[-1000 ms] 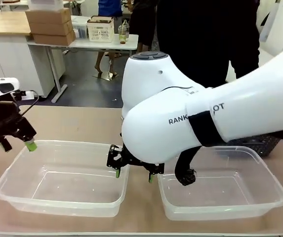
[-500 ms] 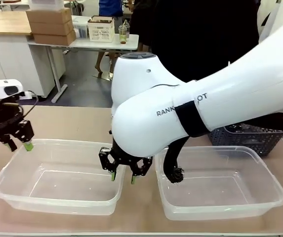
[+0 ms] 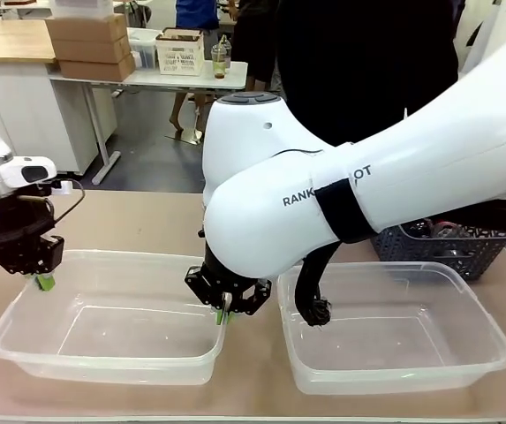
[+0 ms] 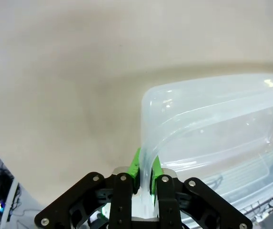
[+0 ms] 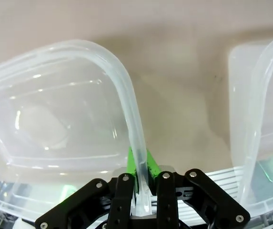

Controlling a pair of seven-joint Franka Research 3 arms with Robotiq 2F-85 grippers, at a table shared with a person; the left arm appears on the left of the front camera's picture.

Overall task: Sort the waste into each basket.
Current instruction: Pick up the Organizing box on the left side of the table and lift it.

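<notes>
Clear left tub [image 3: 111, 257] is held at both ends: left rim clamped by the left gripper [image 3: 42, 281], right rim by the right gripper [image 3: 225, 313]. The second tub [image 3: 464, 291] is seen just beside it, untouched.

Left end effector [image 3: 45, 282] and right end effector [image 3: 225, 313] both point downward, jaws clamped nearly together.

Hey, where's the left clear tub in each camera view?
Front: lower left, left tub between left hand and right hand.
Left wrist: right half, rim leading into the left hand.
Right wrist: left half, rim leading into the right hand.
Shared landmark: the rolled rim pinched between green pads.
</notes>
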